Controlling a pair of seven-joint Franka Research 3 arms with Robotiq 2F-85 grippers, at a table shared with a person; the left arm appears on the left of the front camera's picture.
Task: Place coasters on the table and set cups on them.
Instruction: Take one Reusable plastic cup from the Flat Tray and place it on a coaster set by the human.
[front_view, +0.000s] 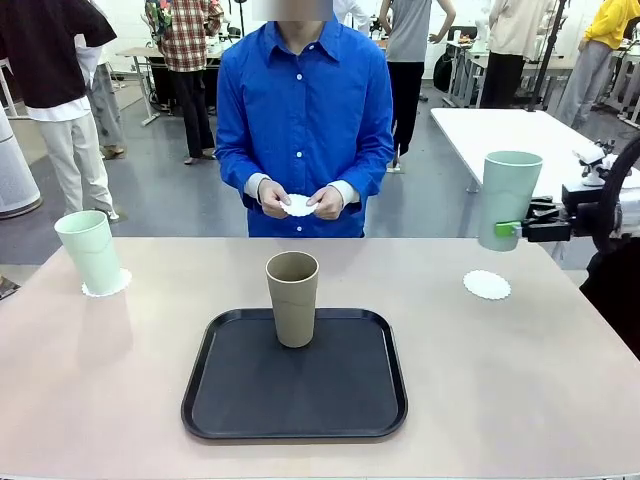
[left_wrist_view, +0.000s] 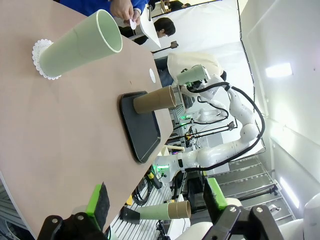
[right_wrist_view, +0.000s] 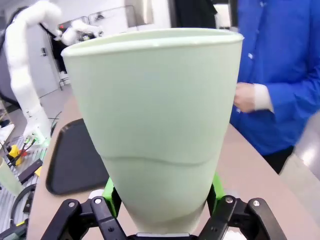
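Front view: the robot's right hand is clamped on a mint cup, held off the counter, apparently above a bare coaster. The left hand stands apart, holding nothing. A second mint cup stands on the far-left coaster. The tan cup stands on the black tray.

Right hand: closed on the lower part of a mint green cup, holding it upright and clear of the surface.
Right pads: green, pressed against opposite sides of the cup near its base.
Right arm: enters from the right edge, wrist about level, hand pointing towards the middle.
Left hand: spread wide, nothing between its two green-padded fingers.
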